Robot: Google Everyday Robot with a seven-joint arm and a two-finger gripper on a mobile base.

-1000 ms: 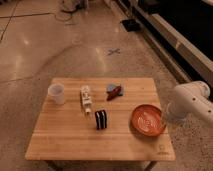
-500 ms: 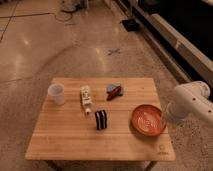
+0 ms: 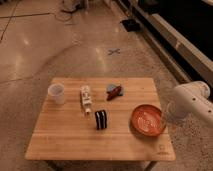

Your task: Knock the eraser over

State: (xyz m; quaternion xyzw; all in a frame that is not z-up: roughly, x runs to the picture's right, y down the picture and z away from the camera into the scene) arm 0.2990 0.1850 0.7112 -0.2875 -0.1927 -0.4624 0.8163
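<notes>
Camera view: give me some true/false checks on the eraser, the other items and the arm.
1. The eraser stands upright on the table. True.
2. The cup is at the table's right end. False: it is near the left end.
3. The bowl sits to the right of the eraser in the view. True.
4. The tube stands upright. False: it lies flat, behind the eraser.
5. The arm touches the eraser. False: it is by the bowl's right rim, well apart from the eraser. The gripper is not in view.
</notes>
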